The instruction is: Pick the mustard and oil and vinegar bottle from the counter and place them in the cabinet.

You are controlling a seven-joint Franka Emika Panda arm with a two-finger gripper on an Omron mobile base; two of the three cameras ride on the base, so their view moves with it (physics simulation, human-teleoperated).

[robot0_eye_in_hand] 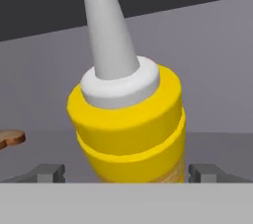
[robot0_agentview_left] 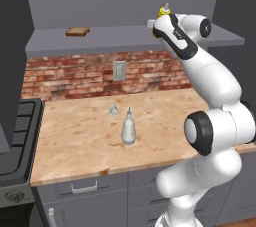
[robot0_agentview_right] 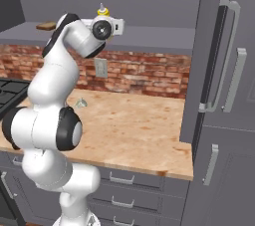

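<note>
The mustard (robot0_eye_in_hand: 129, 119) is seen up on the grey shelf of the cabinet (robot0_agentview_left: 115, 36), standing almost straight with its pale pointed cap on top. In the hand view it sits right between the two dark fingertips (robot0_eye_in_hand: 47, 172) of the pincer (robot0_eye_in_hand: 126, 173), and a little space is seen on each side, so the pincer is open and the bottle is not squeezed. From the left base view, the yellow top of the mustard (robot0_agentview_left: 164, 11) is seen just behind the white arm, which is stretched up to the shelf. A brown slice of bread (robot0_agentview_left: 77, 31) is seen lying on the same shelf, well apart to the left. The oil and vinegar bottle (robot0_agentview_left: 128, 129) is seen standing upright on the wooden surface (robot0_agentview_left: 75, 141) below. A tiny clear glass thing (robot0_agentview_left: 113, 110) is seen near it, a bit further back
</note>
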